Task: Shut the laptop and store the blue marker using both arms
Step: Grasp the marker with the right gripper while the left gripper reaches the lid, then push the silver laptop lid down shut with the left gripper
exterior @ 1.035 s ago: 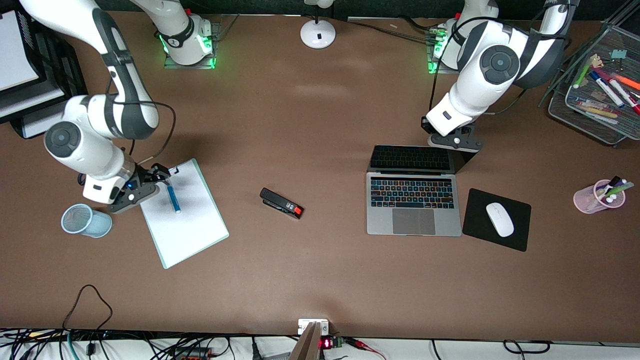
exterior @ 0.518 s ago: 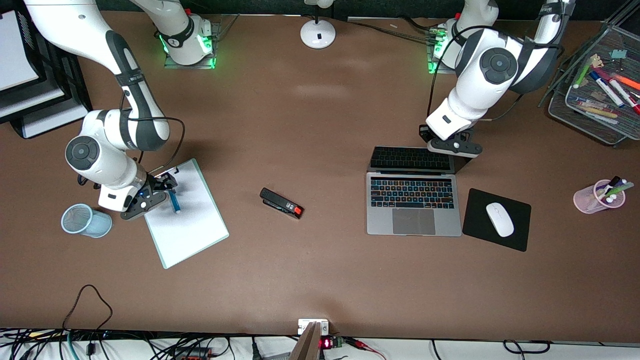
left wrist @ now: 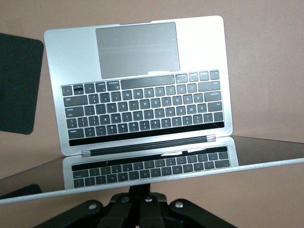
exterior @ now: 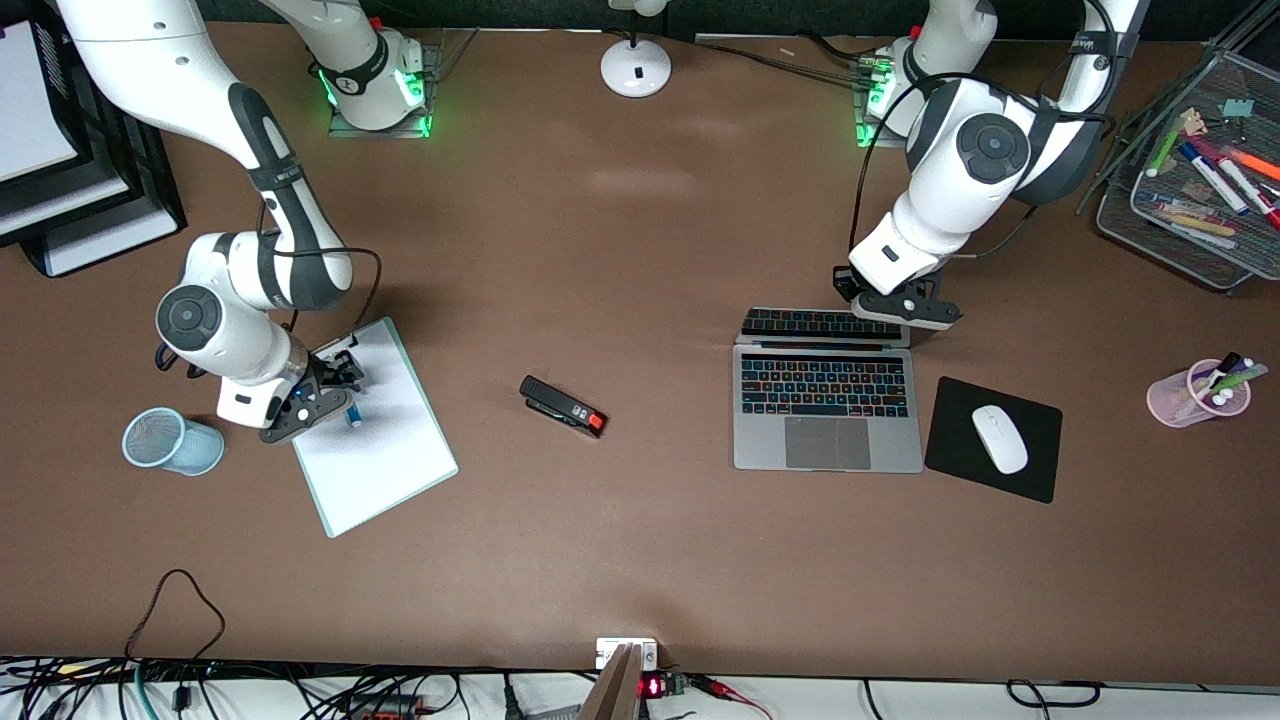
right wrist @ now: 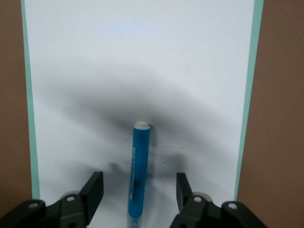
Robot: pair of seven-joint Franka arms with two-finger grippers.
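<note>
The laptop lies open toward the left arm's end of the table, its lid still roughly upright. My left gripper is shut and presses on the back of the lid's upper edge. In the left wrist view the screen mirrors the keys above my gripper. The blue marker lies on a white notepad toward the right arm's end. My right gripper is open, low over it. In the right wrist view the marker lies between the fingers, untouched.
A light-blue mesh cup stands beside the notepad. A black stapler lies mid-table. A black mouse pad with a white mouse lies beside the laptop. A pink cup of markers and a wire tray stand at the left arm's end.
The left gripper has pushed the laptop lid further down toward the keyboard. The right gripper has moved along the notepad and come down over the blue marker, fingers still open.
</note>
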